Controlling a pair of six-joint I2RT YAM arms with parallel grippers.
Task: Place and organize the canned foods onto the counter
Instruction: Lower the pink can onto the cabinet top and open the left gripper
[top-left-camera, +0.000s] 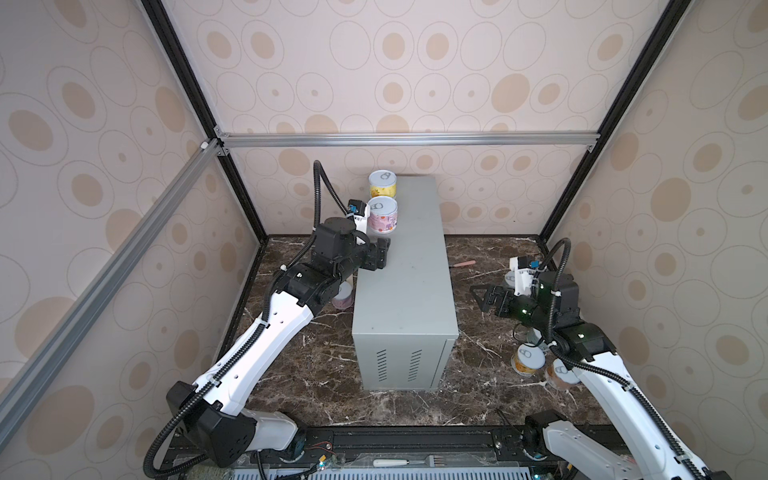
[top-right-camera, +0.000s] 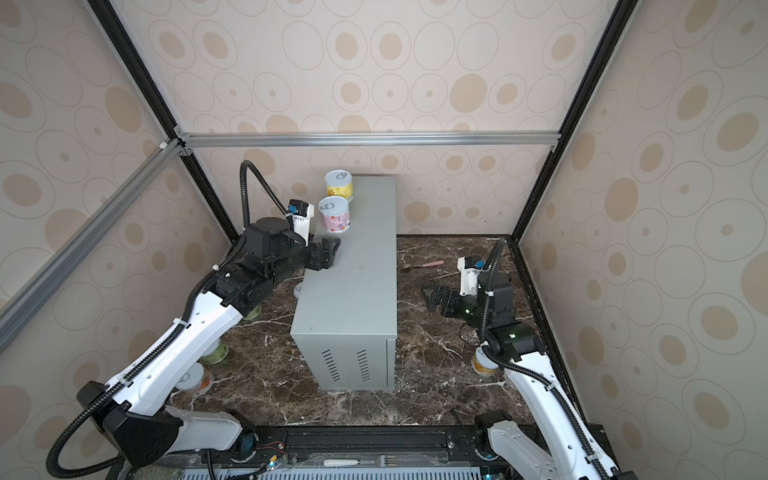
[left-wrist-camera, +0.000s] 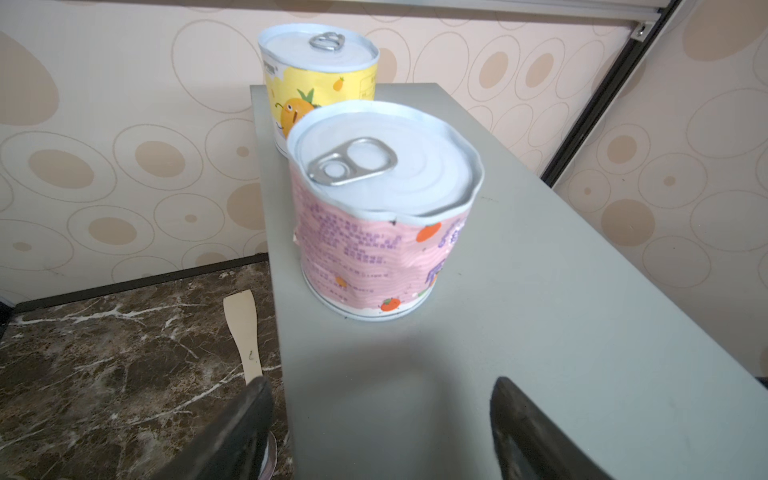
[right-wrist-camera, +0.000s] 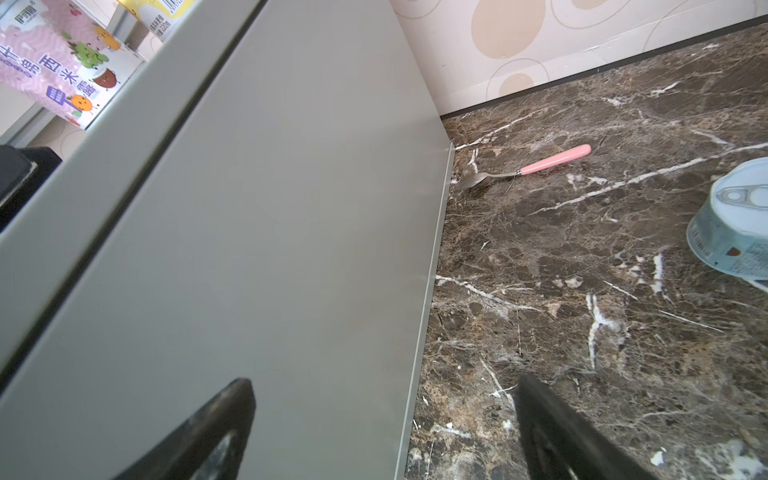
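Counting on the counter (top-left-camera: 409, 266), you have two cans upright along its far left edge: one yellow can (top-left-camera: 382, 184) and one pink can (top-left-camera: 382, 214) nearer. Your left gripper (left-wrist-camera: 380, 388), just short of the pink can, and right gripper (top-left-camera: 482, 298), low at right, both stand spread, empty.

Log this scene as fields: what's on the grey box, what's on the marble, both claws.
counter: grey box, two upright cans at far left
cans on top: yellow can, then pink can nearer
on marble: light blue can, pink-handled spoon, wooden spatula
left claw: open, empty, over counter facing pink can
right claw: open, empty, beside counter's right side
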